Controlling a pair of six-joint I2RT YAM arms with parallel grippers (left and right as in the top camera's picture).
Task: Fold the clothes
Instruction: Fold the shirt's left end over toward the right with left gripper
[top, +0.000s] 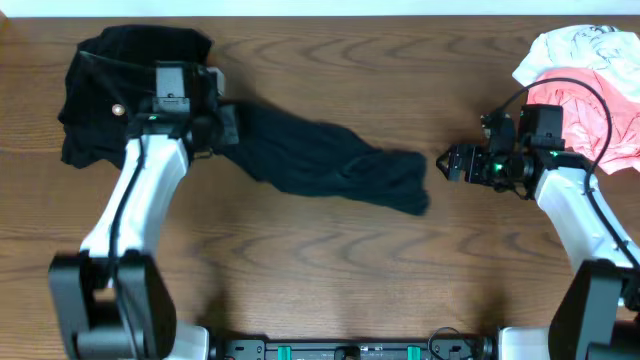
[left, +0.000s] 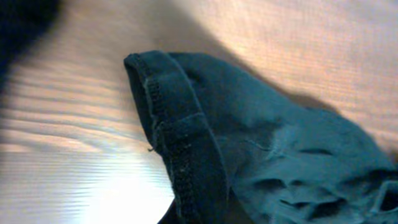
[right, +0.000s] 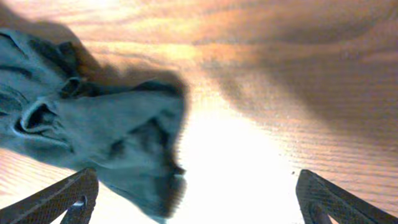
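A black short-sleeved shirt (top: 330, 160) lies stretched out in a crumpled strip across the middle of the wooden table (top: 330, 260). My left gripper (top: 228, 125) is at its left end and looks shut on the fabric. In the left wrist view the shirt's stitched hem (left: 180, 149) runs down to the bottom edge, and my fingers do not show. My right gripper (top: 443, 163) is open, just right of the shirt's right end. In the right wrist view that end (right: 106, 130) lies between the spread fingers (right: 199, 208), nearer the left finger.
A second black garment (top: 100, 90) with a small pale button (top: 117, 109) is heaped at the back left, behind my left arm. Pink (top: 585, 110) and white (top: 580, 45) clothes are piled at the back right, beside my right arm.
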